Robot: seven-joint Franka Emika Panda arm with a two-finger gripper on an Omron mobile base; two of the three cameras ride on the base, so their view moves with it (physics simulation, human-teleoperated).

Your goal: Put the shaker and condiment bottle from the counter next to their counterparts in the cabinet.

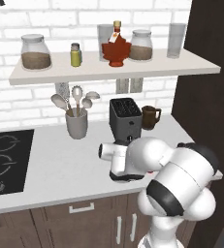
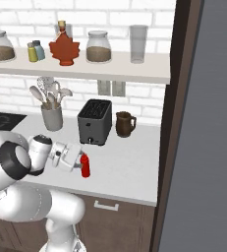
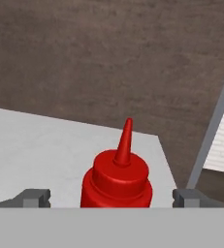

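Red condiment bottle [image 2: 85, 165] stands upright on the grey counter [image 2: 125, 167]; yellow-olive shaker [image 1: 75, 55] apparently already on the shelf [image 1: 133, 70].

Glossy plastic on a matt bench

The small red squeeze bottle [image 3: 116, 181] looks smooth, shiny plastic; the light grey bench [image 3: 40, 150] is matt and even. The dark brown panel [image 3: 108, 58] behind has a wood-like grain; the maple-leaf bottle [image 1: 116, 50] looks glassy.

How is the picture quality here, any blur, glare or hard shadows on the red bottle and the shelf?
Hand view: condiment bottle sharp, soft highlights on its shoulder, wall behind grainy. Right base view: flat even light, only a faint shadow under the cabinet. Left base view: no glare, and the arm hides part of the counter.
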